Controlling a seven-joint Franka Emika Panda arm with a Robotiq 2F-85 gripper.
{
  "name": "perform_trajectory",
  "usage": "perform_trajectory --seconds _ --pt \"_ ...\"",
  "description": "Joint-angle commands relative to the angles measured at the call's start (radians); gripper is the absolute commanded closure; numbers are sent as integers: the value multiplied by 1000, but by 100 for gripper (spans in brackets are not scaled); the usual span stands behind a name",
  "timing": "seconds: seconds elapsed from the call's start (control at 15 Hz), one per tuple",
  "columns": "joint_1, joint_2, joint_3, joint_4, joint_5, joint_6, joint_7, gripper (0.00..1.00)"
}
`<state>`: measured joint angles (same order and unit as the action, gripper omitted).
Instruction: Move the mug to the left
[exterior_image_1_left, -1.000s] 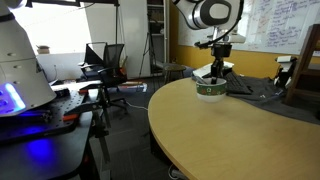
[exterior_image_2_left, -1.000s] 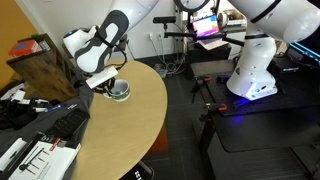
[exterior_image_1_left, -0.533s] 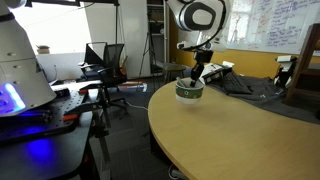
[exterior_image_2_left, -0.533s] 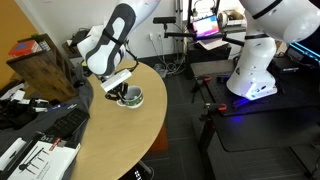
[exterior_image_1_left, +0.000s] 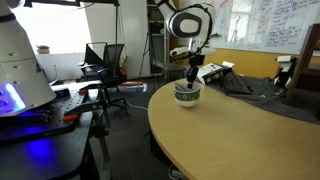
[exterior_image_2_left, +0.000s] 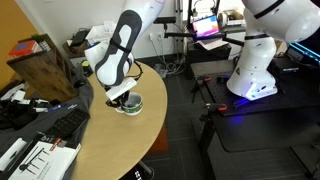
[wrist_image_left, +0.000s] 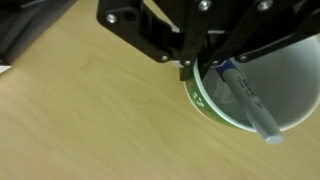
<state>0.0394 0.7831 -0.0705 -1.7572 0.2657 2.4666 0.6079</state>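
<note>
Since a second ago the mug (exterior_image_1_left: 187, 94) and the gripper (exterior_image_1_left: 190, 84) have travelled together leftward along the table (exterior_image_1_left: 240, 135) in an exterior view, away from the flat white-and-black device (exterior_image_1_left: 214, 72).

Left to right in that view:
- One white robot body (exterior_image_1_left: 15, 55) with a blue glow below it.
- One black office chair (exterior_image_1_left: 108, 60).
- The single mug near the curved table's left edge.
- The one device, then a dark cloth (exterior_image_1_left: 250, 88).
- A whiteboard (exterior_image_1_left: 270, 25) on the far wall.

In an exterior view from the other side, left to right:
- One wooden box (exterior_image_2_left: 45, 65).
- One keyboard (exterior_image_2_left: 65, 122).
- The gripper (exterior_image_2_left: 122, 97) directly over the mug (exterior_image_2_left: 129, 103), which sits close to the table's (exterior_image_2_left: 115, 150) rounded edge.
- One white robot (exterior_image_2_left: 252, 60) on a black table.

In the wrist view the gripper (wrist_image_left: 190, 68) comes in from the top. Its jaws pinch the mug (wrist_image_left: 205, 100) at its rim, beside the green patterned band. One grey-blue marker pen (wrist_image_left: 250, 105) lies across the white inside. The mug's base touches the wood.
</note>
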Motion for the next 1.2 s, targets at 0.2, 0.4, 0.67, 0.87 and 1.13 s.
perform_trajectory --seconds 0.2,0.4,0.67,0.87,1.13 --pt "44 -27 -29 -30 -16 -14 -5 64" --pt "35 -49 -29 -28 -25 -82 -16 42" --pt "46 -149 -74 -72 -73 -117 -16 13" --pt "57 -211 -121 -92 -164 -111 1 0" --pt "45 -255 -127 -113 -239 -121 -13 0"
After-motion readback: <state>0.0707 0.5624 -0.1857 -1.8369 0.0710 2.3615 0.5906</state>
